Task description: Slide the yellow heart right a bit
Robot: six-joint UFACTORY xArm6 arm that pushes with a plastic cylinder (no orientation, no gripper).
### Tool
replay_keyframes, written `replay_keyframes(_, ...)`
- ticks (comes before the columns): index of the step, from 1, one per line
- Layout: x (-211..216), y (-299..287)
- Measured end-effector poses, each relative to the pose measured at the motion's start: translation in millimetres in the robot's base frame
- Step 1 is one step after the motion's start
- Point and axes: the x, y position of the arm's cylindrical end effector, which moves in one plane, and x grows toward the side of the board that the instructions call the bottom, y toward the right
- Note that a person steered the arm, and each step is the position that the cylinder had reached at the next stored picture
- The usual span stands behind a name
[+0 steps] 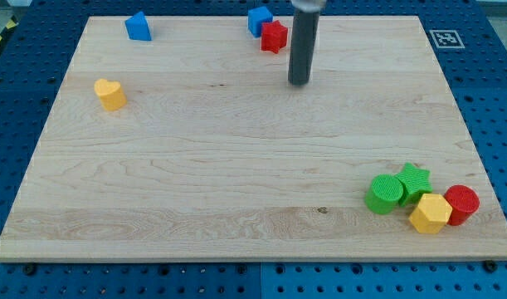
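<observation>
From where the one camera looks, the wooden tabletop [236, 166] fills most of the scene, set on a blue perforated base [12, 124]. The tool is a plain dark rod with nothing to open or close and nothing held; its tip [299, 83] rests on bare wood near the view's top, just right of centre. The yellow heart [109, 94] sits far off toward the view's left, well apart from the tip. Up along the top edge are a blue block [138, 26] at the left and another blue block [259, 19] touching a red block [275, 36], both just left of the rod. In the bottom-right corner huddle a green cylinder [385, 194], a green star [414, 180], a yellow hexagon [430, 214] and a red cylinder [462, 203], packed together.
</observation>
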Motion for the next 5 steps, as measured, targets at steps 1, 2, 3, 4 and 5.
replay_keyframes(1, 63, -15)
replay_keyframes(2, 92, -68)
replay_keyframes(3, 93, -137)
replay_keyframes(4, 90, -217)
replay_keyframes(5, 68, -290)
